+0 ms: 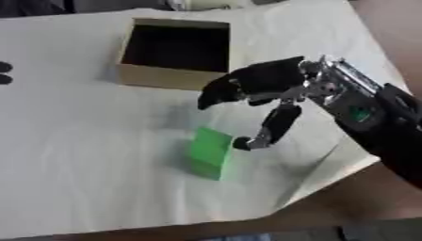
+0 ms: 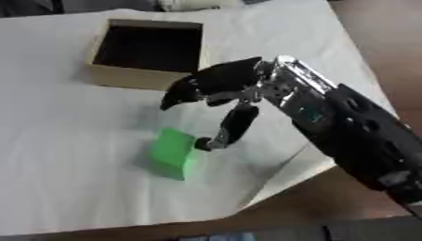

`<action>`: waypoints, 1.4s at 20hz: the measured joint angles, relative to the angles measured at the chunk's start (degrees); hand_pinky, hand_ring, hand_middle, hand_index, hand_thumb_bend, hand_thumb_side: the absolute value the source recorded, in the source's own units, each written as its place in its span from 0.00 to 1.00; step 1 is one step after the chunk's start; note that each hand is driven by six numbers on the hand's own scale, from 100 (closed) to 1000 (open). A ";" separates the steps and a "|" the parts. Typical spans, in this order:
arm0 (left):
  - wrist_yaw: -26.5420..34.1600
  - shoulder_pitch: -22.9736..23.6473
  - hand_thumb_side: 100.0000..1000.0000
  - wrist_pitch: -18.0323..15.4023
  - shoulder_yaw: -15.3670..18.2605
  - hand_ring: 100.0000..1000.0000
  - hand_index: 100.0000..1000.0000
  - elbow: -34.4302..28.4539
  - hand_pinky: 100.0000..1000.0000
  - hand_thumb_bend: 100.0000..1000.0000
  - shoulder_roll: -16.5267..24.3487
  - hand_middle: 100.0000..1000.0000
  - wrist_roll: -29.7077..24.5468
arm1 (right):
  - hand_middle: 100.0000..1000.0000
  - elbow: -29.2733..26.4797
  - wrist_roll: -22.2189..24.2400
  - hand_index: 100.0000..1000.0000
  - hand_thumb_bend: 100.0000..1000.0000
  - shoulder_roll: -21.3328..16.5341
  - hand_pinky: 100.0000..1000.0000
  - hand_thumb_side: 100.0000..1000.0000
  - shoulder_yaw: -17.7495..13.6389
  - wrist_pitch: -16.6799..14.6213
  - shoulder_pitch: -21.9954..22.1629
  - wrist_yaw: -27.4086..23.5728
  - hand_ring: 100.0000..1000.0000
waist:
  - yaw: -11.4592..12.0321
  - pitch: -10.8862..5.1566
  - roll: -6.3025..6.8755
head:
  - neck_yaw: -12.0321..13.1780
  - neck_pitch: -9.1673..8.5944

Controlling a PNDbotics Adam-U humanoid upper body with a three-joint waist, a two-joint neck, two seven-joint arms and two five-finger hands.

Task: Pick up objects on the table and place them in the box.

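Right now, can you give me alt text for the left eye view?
The right robot hand reaches over a green block on a white-covered table, fingers spread above it, thumb tip at the block's right side. An open cardboard box sits behind, upper left.

The right arm (image 1: 375, 113) comes in from the right edge, black at the forearm with a silver wrist (image 1: 334, 87), and slants up and leftward over the work surface. The right hand (image 1: 263, 82) hangs palm down with its fingers (image 1: 216, 96) stretched leftward and drooping at the tips, only slightly bent. Its thumb (image 1: 272, 127) points down and a little left, spread well apart from the fingers, nothing clasped between them.
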 measured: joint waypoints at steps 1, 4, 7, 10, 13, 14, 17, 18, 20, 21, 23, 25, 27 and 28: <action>0.03 0.00 0.95 -0.01 0.00 0.69 0.92 0.00 0.79 0.00 0.00 0.71 -0.03 | 0.93 0.25 -0.09 1.00 0.18 0.22 0.92 0.48 0.07 -0.09 0.04 0.20 1.00 | 0.01 0.01 -0.01 | 0.00 0.01; 0.10 -0.03 0.95 0.05 -0.01 0.69 0.92 0.00 0.79 0.00 -0.01 0.71 -0.13 | 0.93 1.04 -0.31 1.00 0.17 0.76 0.92 0.49 0.35 -0.31 0.50 0.61 1.00 | 0.07 0.12 -0.05 | 0.03 0.04; 0.14 -0.11 0.95 0.14 -0.02 0.69 0.92 0.00 0.79 0.00 -0.02 0.71 -0.25 | 0.93 1.80 -0.55 1.00 0.16 1.33 0.92 0.49 0.53 -0.55 0.63 1.06 1.00 | 0.16 0.32 -0.15 | 0.08 0.11; 0.17 -0.37 0.95 0.10 -0.21 0.69 0.92 0.00 0.79 0.00 -0.03 0.71 -0.38 | 0.93 2.36 -0.83 1.00 0.16 1.82 0.92 0.48 0.81 -0.83 1.00 1.60 1.00 | 0.33 0.35 -0.17 | 0.10 0.38; 0.23 -0.50 0.95 0.09 -0.34 0.69 0.92 0.00 0.79 0.00 -0.04 0.71 -0.50 | 0.93 2.70 -1.12 1.00 0.16 2.28 0.92 0.47 1.06 -1.12 1.02 2.30 1.00 | 0.63 0.40 -0.20 | 0.10 0.48; 0.27 -0.50 0.95 0.07 -0.35 0.69 0.92 0.00 0.79 0.00 -0.05 0.71 -0.58 | 0.93 2.78 -1.24 1.00 0.16 2.38 0.92 0.47 1.16 -1.24 1.02 2.51 1.00 | 0.73 0.42 -0.26 | 0.10 0.48; 0.35 -0.56 0.95 0.03 -0.37 0.69 0.92 0.00 0.79 0.00 -0.12 0.71 -0.72 | 0.93 2.81 -1.68 1.00 0.15 2.74 0.93 0.46 1.40 -1.68 1.02 3.48 1.00 | 0.99 0.53 -0.34 | 0.09 0.49; 0.37 -0.56 0.95 0.03 -0.37 0.69 0.92 0.00 0.79 0.00 -0.24 0.71 -0.75 | 0.93 2.81 -1.83 1.00 0.14 2.76 0.93 0.45 1.42 -1.83 1.02 3.83 1.00 | 1.08 0.54 -0.34 | 0.08 0.49; 0.40 -0.57 0.95 0.07 -0.38 0.69 0.92 0.00 0.79 0.00 -0.36 0.71 -0.83 | 0.93 2.80 -2.13 1.00 0.13 2.79 0.93 0.44 1.64 -2.13 1.01 4.49 1.00 | 1.11 0.54 -0.37 | 0.07 0.50; 0.41 -0.57 0.95 0.08 -0.39 0.69 0.92 0.00 0.79 0.00 -0.47 0.71 -0.85 | 0.93 2.79 -2.29 1.00 0.13 2.81 0.93 0.44 1.72 -2.29 1.01 4.92 1.00 | 1.12 0.54 -0.40 | 0.07 0.51; 0.41 -0.57 0.95 0.09 -0.39 0.69 0.92 0.00 0.79 0.00 -0.48 0.71 -0.86 | 0.93 2.72 -2.58 1.00 0.13 2.88 0.93 0.45 1.73 -2.58 1.01 5.90 0.99 | 1.12 0.54 -0.53 | 0.08 0.52; 0.42 -0.57 0.96 0.10 -0.39 0.69 0.92 0.00 0.79 0.00 -0.48 0.71 -0.87 | 0.94 2.54 -2.81 0.98 0.10 2.93 0.93 0.43 1.73 -2.81 1.01 6.84 0.98 | 1.12 0.54 -0.68 | 0.09 0.53; 0.43 -0.57 0.96 0.10 -0.39 0.69 0.92 0.00 0.80 0.00 -0.49 0.71 -0.87 | 0.94 2.29 -3.02 0.95 0.17 3.10 0.93 0.40 1.73 -3.02 1.01 7.69 0.98 | 1.10 0.54 -0.67 | 0.11 0.53; 0.44 -0.57 0.96 0.11 -0.39 0.69 0.92 0.00 0.80 0.00 -0.50 0.71 -0.87 | 0.94 2.16 -3.14 0.95 0.09 3.18 0.93 0.42 1.70 -3.14 1.00 8.03 0.98 | 1.08 0.54 -0.67 | 0.11 0.53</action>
